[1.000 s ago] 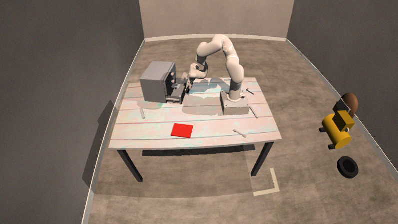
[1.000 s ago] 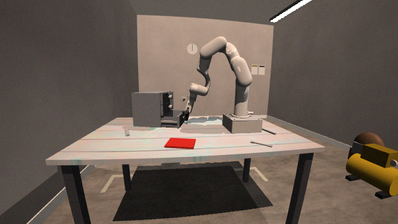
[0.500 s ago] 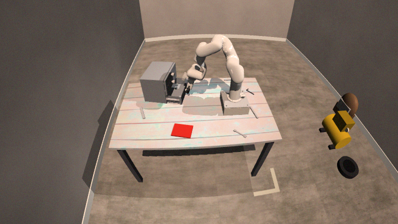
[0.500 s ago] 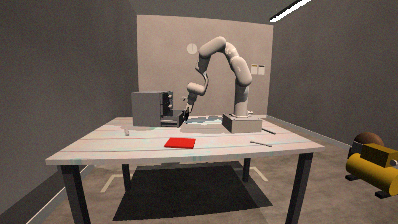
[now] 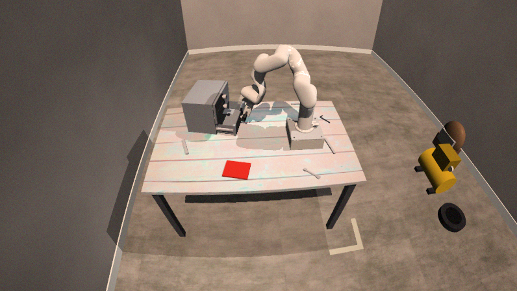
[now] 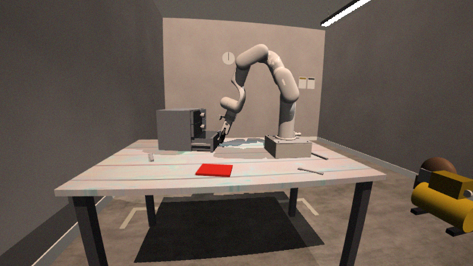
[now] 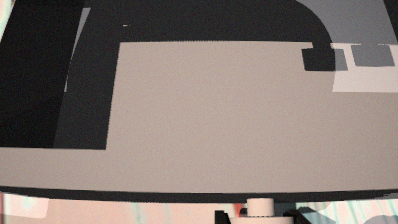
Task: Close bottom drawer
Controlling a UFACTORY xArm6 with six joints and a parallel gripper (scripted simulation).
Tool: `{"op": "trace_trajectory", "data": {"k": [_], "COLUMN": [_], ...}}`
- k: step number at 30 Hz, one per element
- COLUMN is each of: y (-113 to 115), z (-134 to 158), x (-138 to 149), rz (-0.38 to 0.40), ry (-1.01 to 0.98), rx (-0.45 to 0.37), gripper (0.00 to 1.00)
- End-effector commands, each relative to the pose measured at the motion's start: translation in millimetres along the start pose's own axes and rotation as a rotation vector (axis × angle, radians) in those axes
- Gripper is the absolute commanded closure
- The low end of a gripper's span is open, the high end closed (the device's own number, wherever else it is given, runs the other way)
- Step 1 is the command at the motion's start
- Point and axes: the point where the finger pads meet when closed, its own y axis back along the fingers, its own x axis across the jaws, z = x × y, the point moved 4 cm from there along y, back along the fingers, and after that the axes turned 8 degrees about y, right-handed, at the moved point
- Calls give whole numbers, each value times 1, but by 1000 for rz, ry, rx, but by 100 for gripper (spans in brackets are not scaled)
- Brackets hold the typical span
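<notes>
Cabinet [image 5: 202, 108] matt grey, metal-like; table [image 5: 252, 180] pale worn planks; arm [image 5: 303, 86] glossy white; red pad [image 5: 236, 169] matt.

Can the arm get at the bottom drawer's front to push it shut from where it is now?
Likely yes: the gripper, shut on the knob, already sits at the bottom drawer front, nothing between them.

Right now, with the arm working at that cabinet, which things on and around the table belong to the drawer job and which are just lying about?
Part of the job: cabinet; its open bottom drawer; the claw, shut on the drawer's handle knob.

Just lying about: red flat square; pale bar; dark bar; short grey piece; yellow tank and black ring on the floor.
</notes>
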Motion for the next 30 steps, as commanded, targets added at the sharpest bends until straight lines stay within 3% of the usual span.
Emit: {"op": "trace_trajectory", "data": {"k": [1,19,30], "y": [0,0,-1], "z": [2,7,8], "x": [-1,-2,-2], "rz": [37,53,56], "ry": [7,8,9], "rx": [105,225,245], "gripper": [100,100,100]}}
